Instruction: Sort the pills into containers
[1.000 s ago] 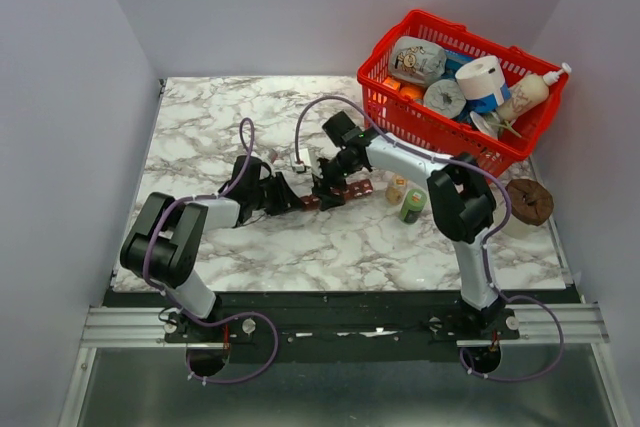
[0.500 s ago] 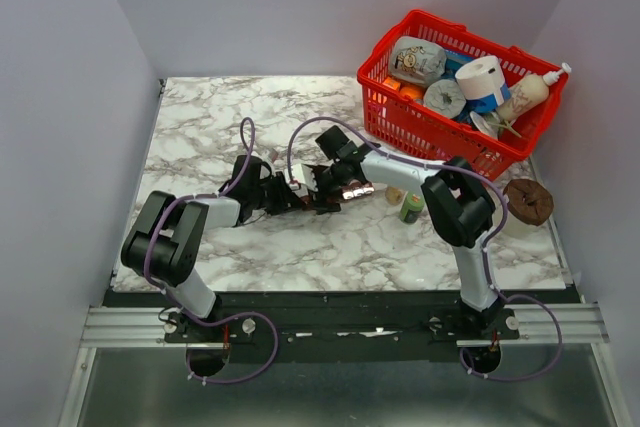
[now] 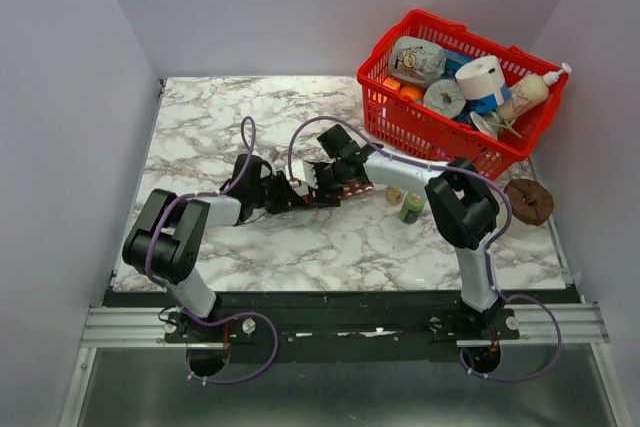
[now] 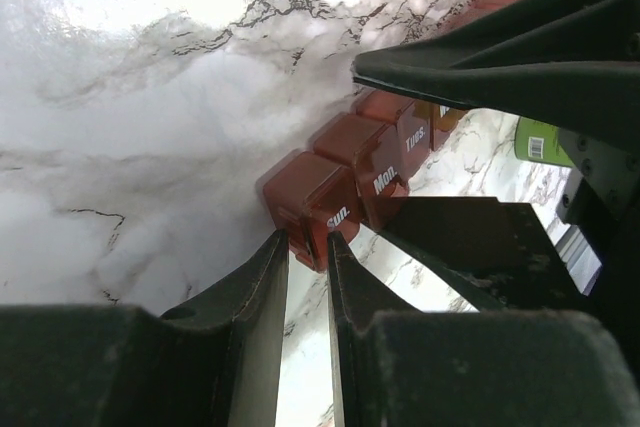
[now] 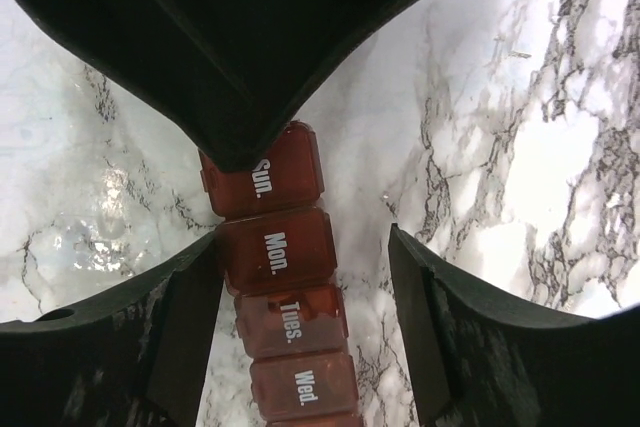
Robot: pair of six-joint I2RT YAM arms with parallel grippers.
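Observation:
The dark red-brown pill organiser (image 3: pixel 350 190) lies mid-table with all visible lids closed, marked Sun., Mon., Tues., Wed. My left gripper (image 3: pixel 293 194) is pinched on its Sun. end; in the left wrist view the gripper (image 4: pixel 307 240) has a narrow gap and its tips hold the strip's (image 4: pixel 345 147) end edge. My right gripper (image 3: pixel 325 179) is open over the strip. In the right wrist view the gripper (image 5: pixel 303 242) straddles the strip (image 5: pixel 275 252) at Mon. and Tues.; the left finger touches its side, the right finger stands apart. No pills show.
A red mesh basket (image 3: pixel 415 127) full of items stands at the back right. A small tan-capped bottle (image 3: pixel 396 190) and a green bottle (image 3: pixel 411 207) stand just right of the strip; the green one also shows in the left wrist view (image 4: pixel 545 142). A brown round object (image 3: pixel 528 202) lies at the right edge.
My right gripper has moved left along the strip toward the Sun. end and now sits close against my left gripper. The left arm has barely moved.

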